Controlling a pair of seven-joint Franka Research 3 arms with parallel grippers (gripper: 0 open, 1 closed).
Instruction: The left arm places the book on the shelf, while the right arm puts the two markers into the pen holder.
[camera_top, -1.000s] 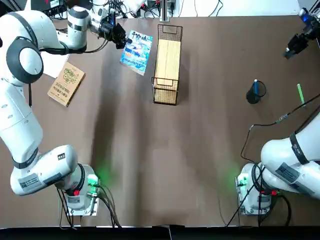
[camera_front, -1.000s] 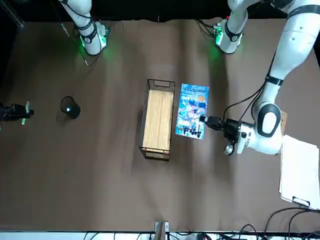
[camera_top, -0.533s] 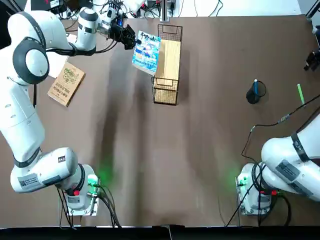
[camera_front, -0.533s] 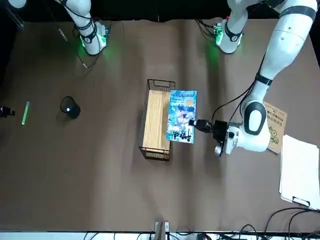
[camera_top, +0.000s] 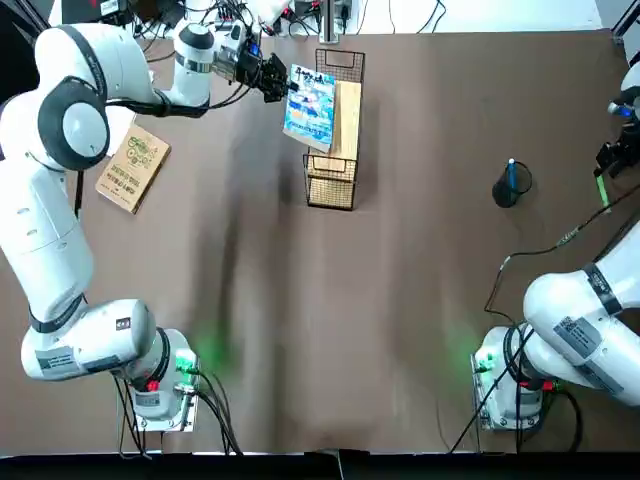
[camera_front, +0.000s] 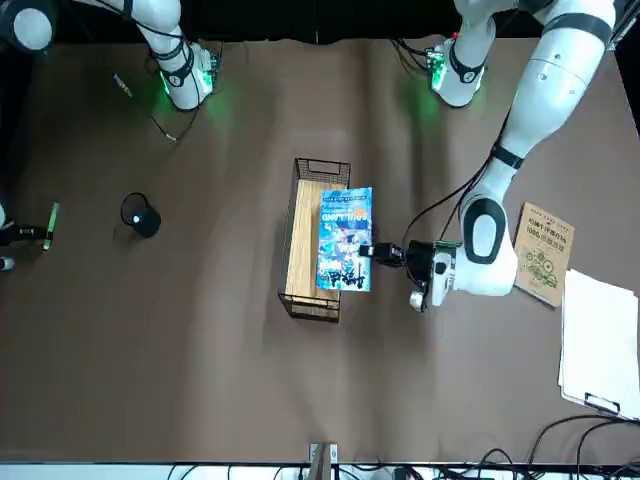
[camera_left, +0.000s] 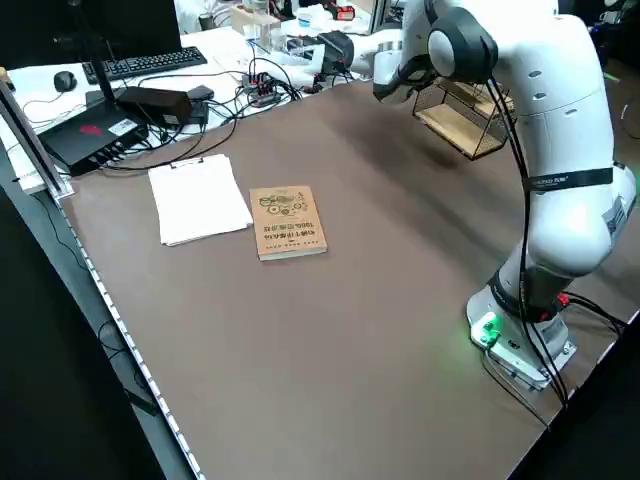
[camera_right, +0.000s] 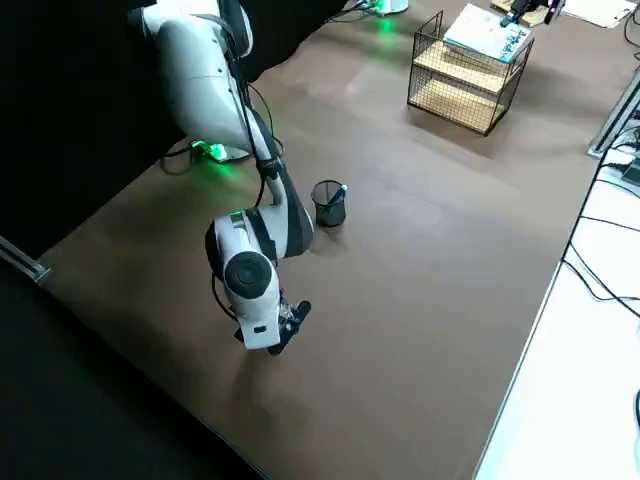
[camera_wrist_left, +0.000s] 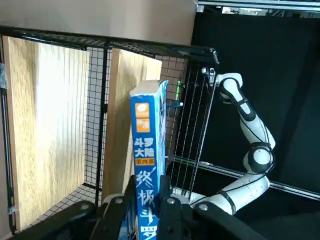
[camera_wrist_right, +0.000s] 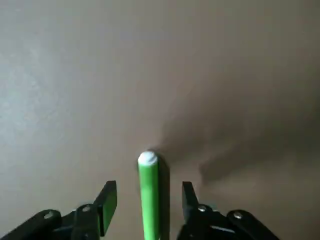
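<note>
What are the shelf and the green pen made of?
The shelf looks like black metal wire mesh, since you can see through its little holes, with pale wood boards showing grain lines. The green pen is probably smooth plastic: it's one even, bright colour with a white end.

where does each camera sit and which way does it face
top view: overhead, looking down on shelf and pen holder; both arms show
front view: overhead, looking down on the table; both arms
left side view: raised at the left side, looking down at the tan book; left arm
right side view: raised at the right side; right arm, plus left gripper
left wrist view: on that wrist, at its fingers shut on the blue book
right wrist view: on that wrist; open fingers astride the green marker
shared: top and front both show shelf and holder
</note>
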